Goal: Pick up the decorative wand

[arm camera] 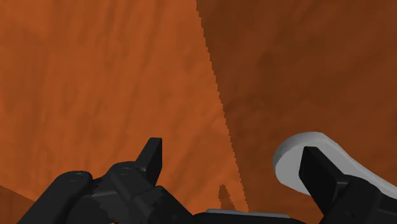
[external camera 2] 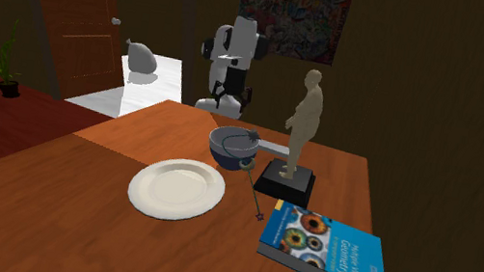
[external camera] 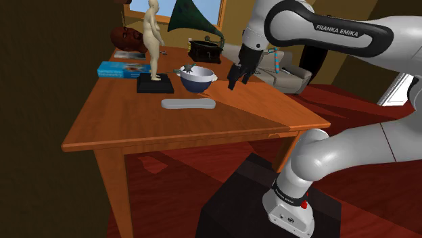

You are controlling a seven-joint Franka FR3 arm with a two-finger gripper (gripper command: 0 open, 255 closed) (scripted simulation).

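The decorative wand point(external camera 2: 257, 189) is a thin dark stick with a small star at its end. It lies on the wooden table point(external camera: 135, 125), leaning from a blue-grey bowl point(external camera 2: 234, 147) toward a book point(external camera 2: 326, 252). In the shoulder view its star tip point(external camera: 187, 68) peeks out beside the bowl point(external camera: 197, 78). My gripper point(external camera: 237, 81) hangs open above the table, on the shoulder view's right of the bowl and apart from the wand. In the wrist view the gripper point(arm camera: 235, 167) holds nothing, with bare tabletop under it and the end of a grey bar-like object by one finger.
A white plate point(external camera: 188, 103) lies in front of the bowl. A tan figurine point(external camera: 154, 40) on a black base stands beside the bowl. The blue book point(external camera: 123, 69), a gramophone point(external camera: 199, 30) and a brown head point(external camera: 126, 37) sit along the far side.
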